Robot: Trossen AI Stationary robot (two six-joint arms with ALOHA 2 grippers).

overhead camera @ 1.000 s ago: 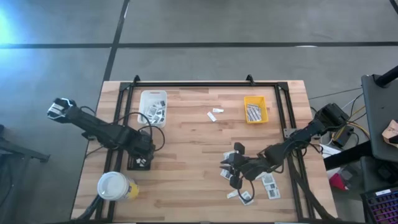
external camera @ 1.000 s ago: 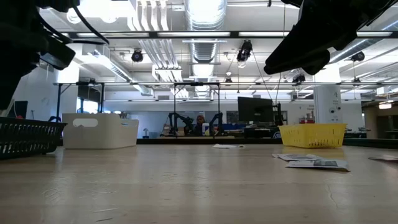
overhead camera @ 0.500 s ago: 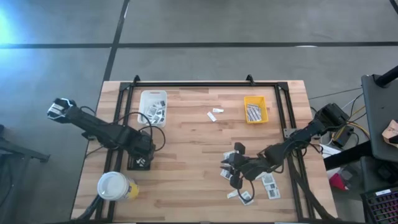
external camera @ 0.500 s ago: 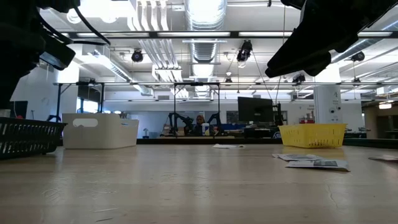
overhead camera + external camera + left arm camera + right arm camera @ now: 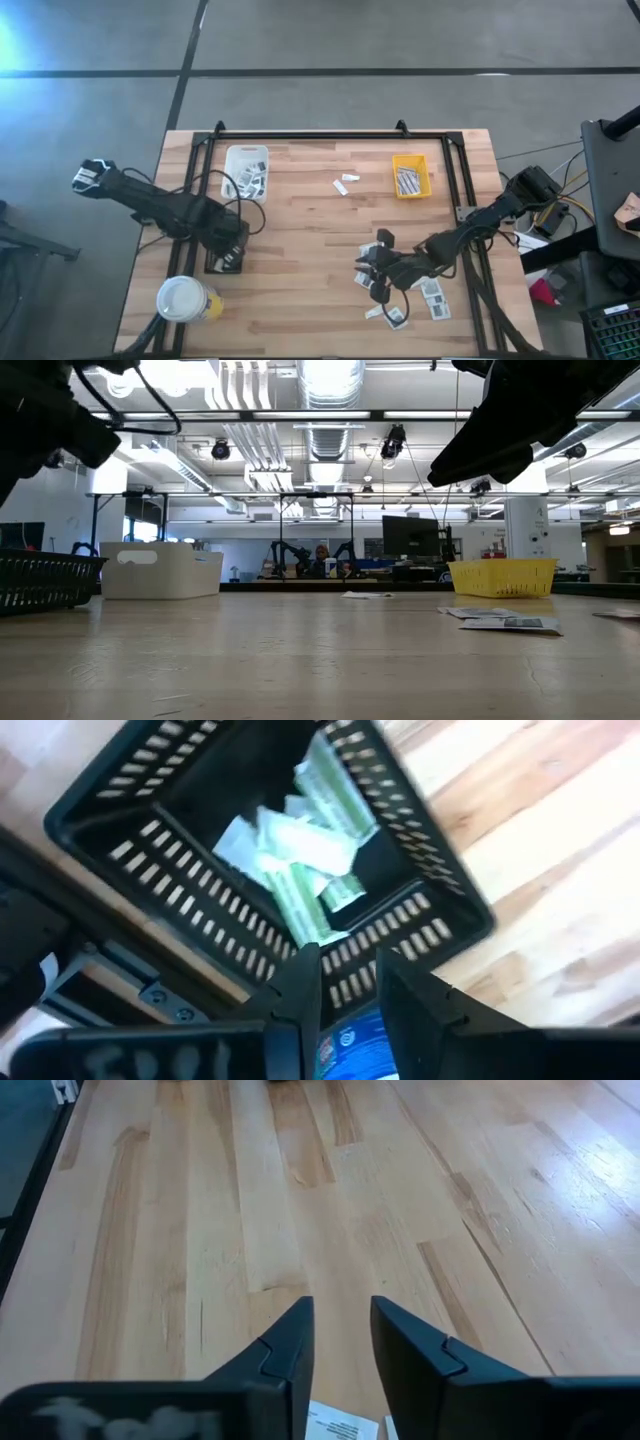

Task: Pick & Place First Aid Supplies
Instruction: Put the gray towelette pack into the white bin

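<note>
— Where are the supplies?
— Greenish packets lie in the black basket; my left pincer hangs above it, fingers apart, empty. White packets sit loose on the worktop, so my right pincer hovers there, apart, ready.

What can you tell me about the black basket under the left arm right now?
The black basket is a small rectangular tray, plastic by the look of it, with slotted walls and a solid floor. It sits flat on the wooden table near its left edge, beside the dark frame rail, between the white bin and the cup. Inside lies a loose heap of white and greenish packets. The left gripper hovers just above it, fingers apart and empty.
</note>
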